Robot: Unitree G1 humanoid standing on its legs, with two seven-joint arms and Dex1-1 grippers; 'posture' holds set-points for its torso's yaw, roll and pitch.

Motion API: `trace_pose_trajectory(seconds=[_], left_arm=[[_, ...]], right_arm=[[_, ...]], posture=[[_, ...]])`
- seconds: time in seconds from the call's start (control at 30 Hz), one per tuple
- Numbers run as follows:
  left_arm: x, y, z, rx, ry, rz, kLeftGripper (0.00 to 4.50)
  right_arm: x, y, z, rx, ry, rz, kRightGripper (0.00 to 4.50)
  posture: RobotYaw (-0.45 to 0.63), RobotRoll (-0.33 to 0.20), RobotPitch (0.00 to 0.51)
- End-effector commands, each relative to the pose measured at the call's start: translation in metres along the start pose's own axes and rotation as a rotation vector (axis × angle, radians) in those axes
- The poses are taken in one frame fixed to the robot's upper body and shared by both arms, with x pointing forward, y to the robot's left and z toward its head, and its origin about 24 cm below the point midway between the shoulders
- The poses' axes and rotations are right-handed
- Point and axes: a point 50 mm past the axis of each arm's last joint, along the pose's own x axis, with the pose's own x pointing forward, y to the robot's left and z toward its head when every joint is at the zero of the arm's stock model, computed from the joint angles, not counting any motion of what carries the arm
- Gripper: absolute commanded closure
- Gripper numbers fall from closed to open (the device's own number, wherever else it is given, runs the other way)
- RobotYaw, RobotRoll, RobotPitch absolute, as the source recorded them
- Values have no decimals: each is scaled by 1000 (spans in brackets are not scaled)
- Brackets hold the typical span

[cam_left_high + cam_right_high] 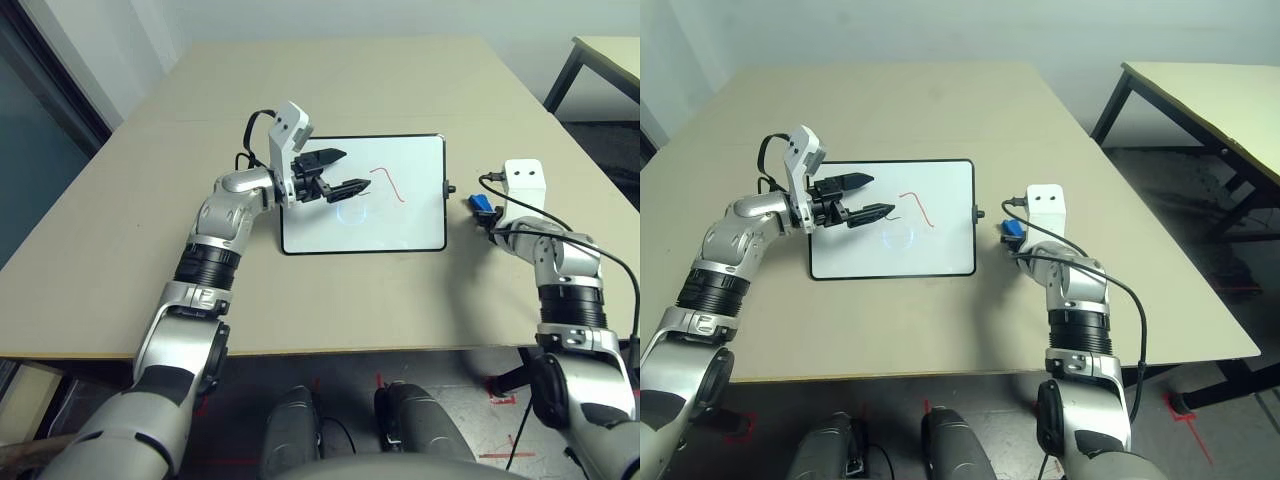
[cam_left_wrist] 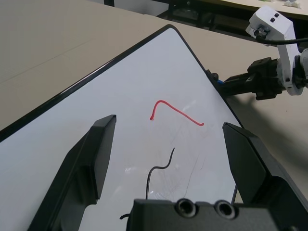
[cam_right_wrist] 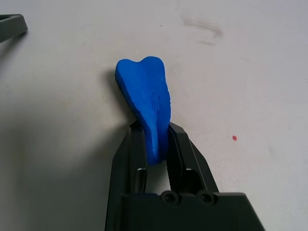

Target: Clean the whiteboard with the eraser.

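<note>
The whiteboard (image 1: pixel 400 228) lies flat mid-table and carries a red line (image 1: pixel 388 182), a short black squiggle (image 2: pixel 161 168) and a faint bluish ring. My left gripper (image 1: pixel 355 170) hovers open over the board's left half, with nothing between its fingers (image 2: pixel 103 144). Just off the board's right short side, my right gripper (image 3: pixel 153 132) is shut on the eraser (image 3: pixel 147 101). This bright blue block (image 1: pixel 482 205) is squeezed between the jaws at the tabletop.
The beige table (image 1: pixel 120 270) has open surface to the left, behind and in front of the board. A small black knob (image 1: pixel 449 187) sticks out of the board's right side near the eraser. A second table (image 1: pixel 1200 90) stands at the back right.
</note>
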Motion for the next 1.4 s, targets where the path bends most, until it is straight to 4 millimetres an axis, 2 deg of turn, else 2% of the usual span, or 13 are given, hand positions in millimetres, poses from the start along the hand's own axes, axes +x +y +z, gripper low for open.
trace_pose_trajectory(seconds=[0.03, 0.1, 0.2, 0.27, 0.33, 0.4, 0.5, 0.67, 0.73, 0.87, 1.1, 1.4], left_arm=[[-4, 1, -4, 0, 20, 0, 0], [-6, 2, -5, 4, 25, 2, 0], [-8, 3, -7, 6, 33, 4, 0], [-9, 3, -8, 8, 41, 5, 0], [-11, 4, -8, 11, 49, 6, 0], [-12, 4, -7, 12, 52, 7, 0], [-14, 5, -6, 18, 55, 13, 0], [-15, 3, -6, 16, 64, 8, 0], [-15, 2, -6, 15, 64, 6, 0], [-15, 1, -6, 12, 65, 5, 0], [-15, 1, -6, 8, 67, 4, 0], [-16, 2, -8, -1, 70, 14, 0]], right_arm=[[-9, -2, 36, 2, -153, -1, 3935], [-23, 14, 65, -9, -281, 86, 3935], [-38, 45, 84, -43, -341, 235, 3935], [-45, 61, 86, -67, -340, 309, 3935], [-52, 80, 77, -118, -283, 403, 3935], [-54, 88, 67, -158, -216, 444, 3935], [-53, 90, 36, -214, -34, 442, 3935], [-54, 89, -1, -280, 142, 418, 3936], [-56, 88, -8, -295, 175, 417, 3936], [-55, 87, -10, -301, 179, 403, 3936], [-48, 88, 31, -254, -13, 365, 3938], [-59, 114, -3, -330, 108, 489, 3955]], posture=[[-146, 0, 41], [-155, 0, 40], [-158, 0, 38], [-155, 0, 38], [-153, 0, 39], [-148, 0, 40], [-142, 0, 43], [-138, 0, 48], [-138, 0, 50], [-138, 0, 54], [-136, 0, 58], [-131, 0, 61]])
